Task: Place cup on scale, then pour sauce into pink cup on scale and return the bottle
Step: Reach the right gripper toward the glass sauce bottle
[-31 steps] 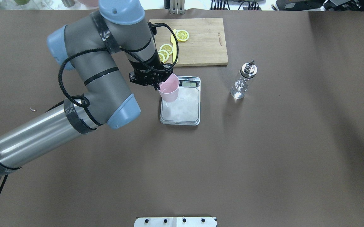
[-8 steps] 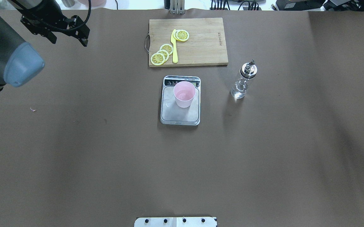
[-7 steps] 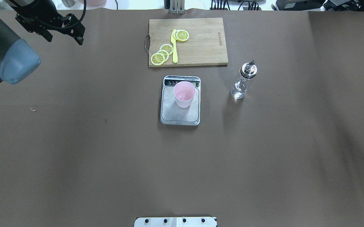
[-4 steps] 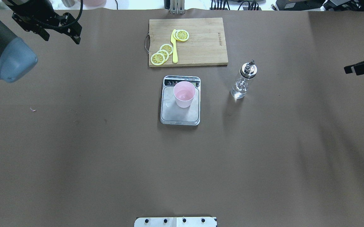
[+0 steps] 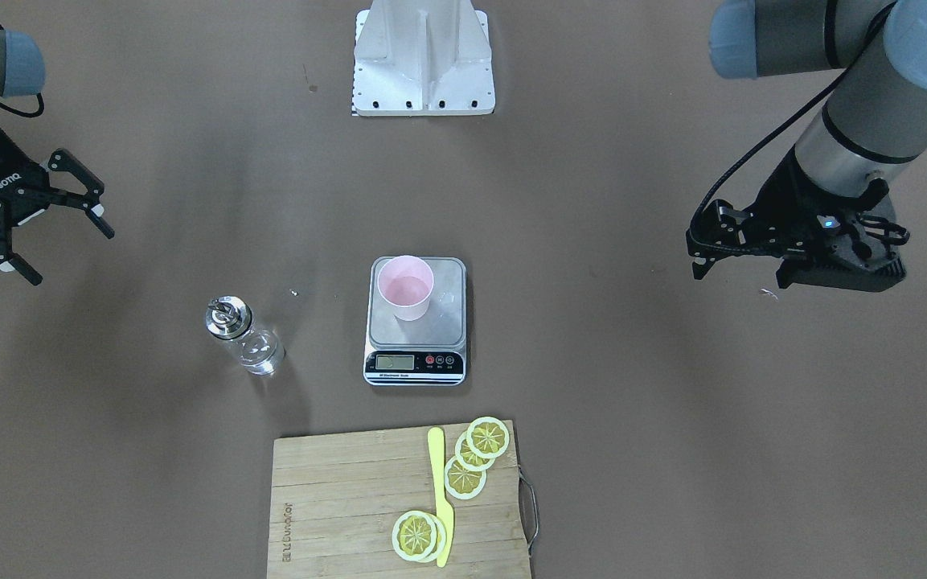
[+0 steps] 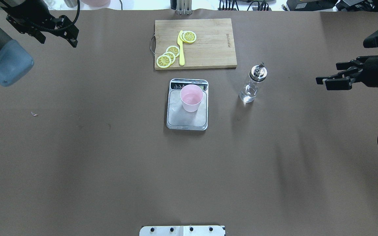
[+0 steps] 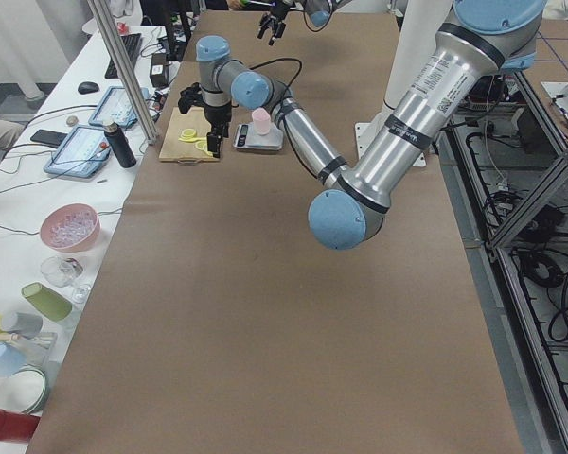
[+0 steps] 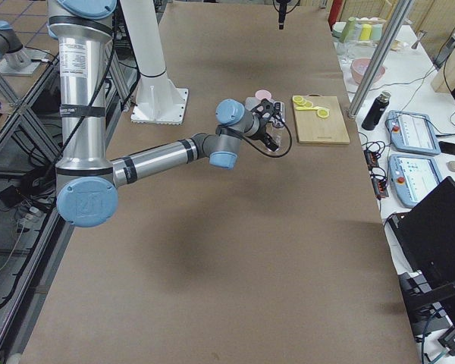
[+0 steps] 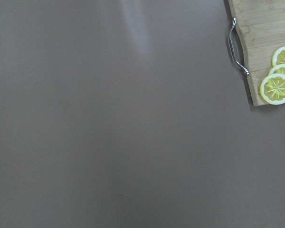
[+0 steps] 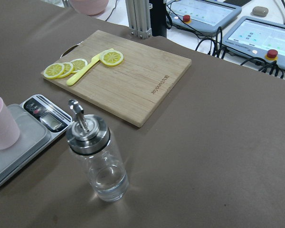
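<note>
The cup (image 6: 191, 97) is seen upright on the platform of the scale (image 6: 187, 121), set toward the display end and within the platform's edges. The first step is therefore judged done, and fetching the bottle is the step in hand.

The bottle (image 6: 252, 84) stands upright on the desk (image 6: 189, 180) near the scale, on the robot's right of it and not touching it. A little clear sauce (image 10: 107, 183) is visible low in the glass, and the metal pourer cap is on.

Beyond the bottle, well apart from the scale on the same side, the right tool (image 5: 71, 256) is held above the desk with its jaws spread wide and nothing between them. The left tool (image 6: 58, 42) is well apart from the scale on the robot's left, likewise spread and empty.

A cutting board (image 6: 208, 42) with lemon slices (image 6: 172, 50) and a yellow knife (image 6: 180, 49) lies just past the display end of the scale.

Next, the right tool is expected to be brought level with the glass body, below the cap, and closed on it squarely so that the bottle is not tipped. A firm hold is called for, since the glass looks smooth.
</note>
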Robot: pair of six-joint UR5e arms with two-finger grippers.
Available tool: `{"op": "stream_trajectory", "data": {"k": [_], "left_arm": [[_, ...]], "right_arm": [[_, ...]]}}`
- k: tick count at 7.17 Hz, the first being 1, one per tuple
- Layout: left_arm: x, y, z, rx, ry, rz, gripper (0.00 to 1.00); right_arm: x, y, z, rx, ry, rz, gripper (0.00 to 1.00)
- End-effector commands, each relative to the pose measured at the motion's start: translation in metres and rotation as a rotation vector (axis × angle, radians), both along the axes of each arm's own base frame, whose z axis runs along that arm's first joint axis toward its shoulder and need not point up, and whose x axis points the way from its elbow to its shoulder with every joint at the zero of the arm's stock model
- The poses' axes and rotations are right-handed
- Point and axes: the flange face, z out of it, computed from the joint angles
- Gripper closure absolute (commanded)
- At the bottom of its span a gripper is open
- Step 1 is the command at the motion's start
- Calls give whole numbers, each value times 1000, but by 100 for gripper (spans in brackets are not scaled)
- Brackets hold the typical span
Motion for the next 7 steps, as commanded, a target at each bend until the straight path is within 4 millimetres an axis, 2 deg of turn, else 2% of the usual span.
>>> {"op": "stream_trajectory", "data": {"k": [1, 3, 4, 5, 6, 7], "left_arm": [[-2, 0, 0, 1, 0, -2, 1], [-2, 0, 0, 1, 0, -2, 1], [-2, 0, 0, 1, 0, -2, 1], [-2, 0, 0, 1, 0, -2, 1], [-2, 0, 0, 2, -1, -3, 1], [-2, 0, 0, 2, -1, -3, 1]], "right_arm": [[-45, 32, 1, 94, -40, 13, 0], [-88, 51, -3, 120, -31, 59, 0], [-101, 60, -3, 125, -27, 71, 0], [-105, 61, -3, 126, -28, 76, 0], [-120, 58, 4, 123, -15, 98, 0], [-143, 45, 0, 130, -20, 120, 0]]}}
